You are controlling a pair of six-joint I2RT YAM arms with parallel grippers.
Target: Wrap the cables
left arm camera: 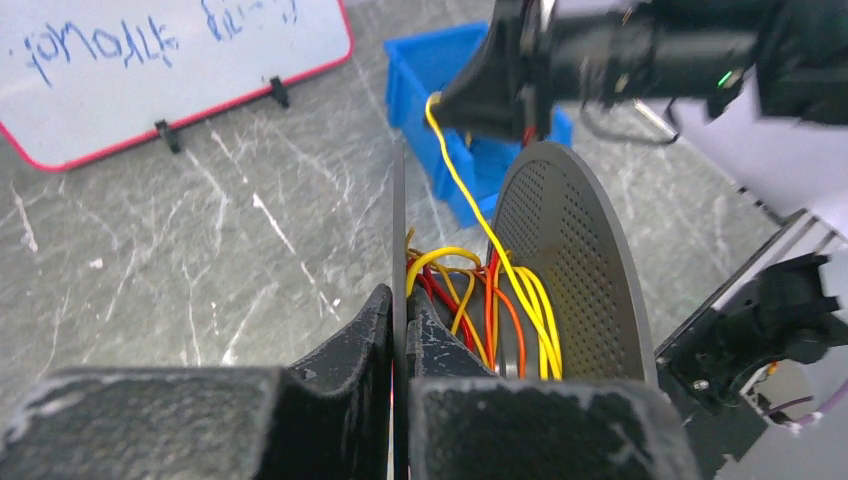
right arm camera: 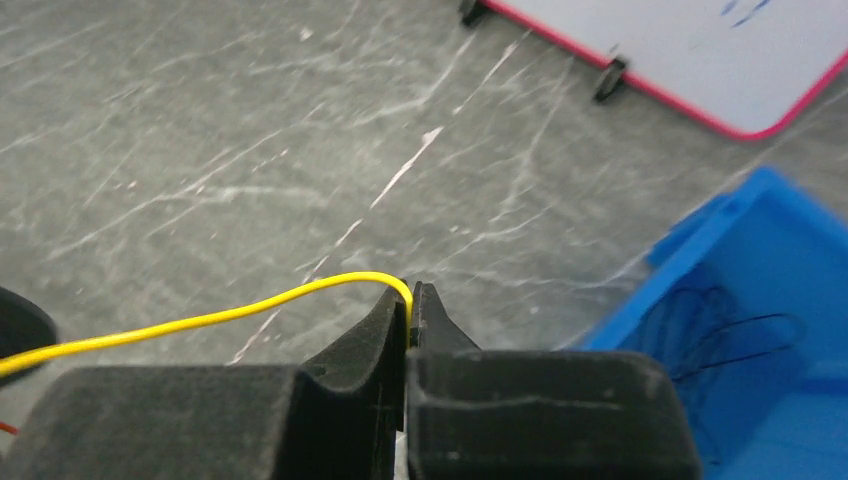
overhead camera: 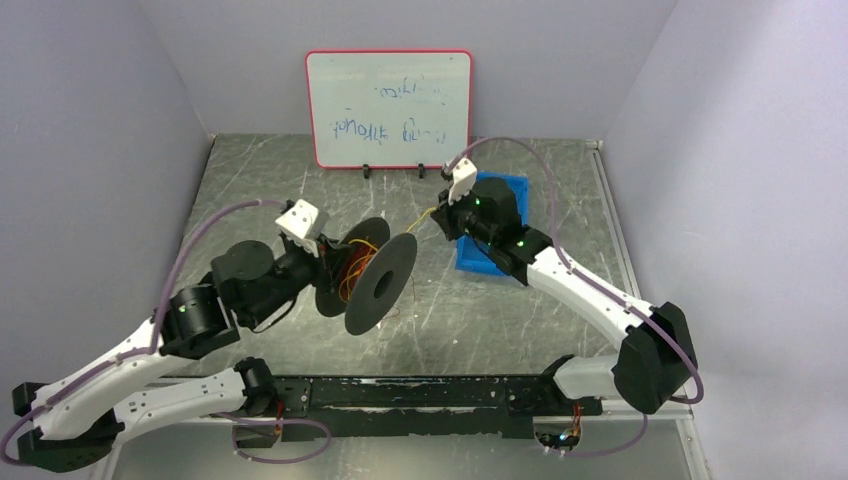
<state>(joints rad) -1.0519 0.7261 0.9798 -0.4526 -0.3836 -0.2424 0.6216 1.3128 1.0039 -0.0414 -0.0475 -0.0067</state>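
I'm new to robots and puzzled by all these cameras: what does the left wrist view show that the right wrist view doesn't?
Only the left wrist: red, orange and yellow coils wound on the dark spool, whose flange the left gripper clamps. Only the right wrist: thin dark loops inside the blue bin. Both: the yellow cable pinched by the right gripper, the bin, the whiteboard.

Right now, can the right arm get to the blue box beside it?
Probably yes. The blue box sits right beside the right gripper with nothing between them. But the gripper is shut on the yellow cable, so it would have to let go first.
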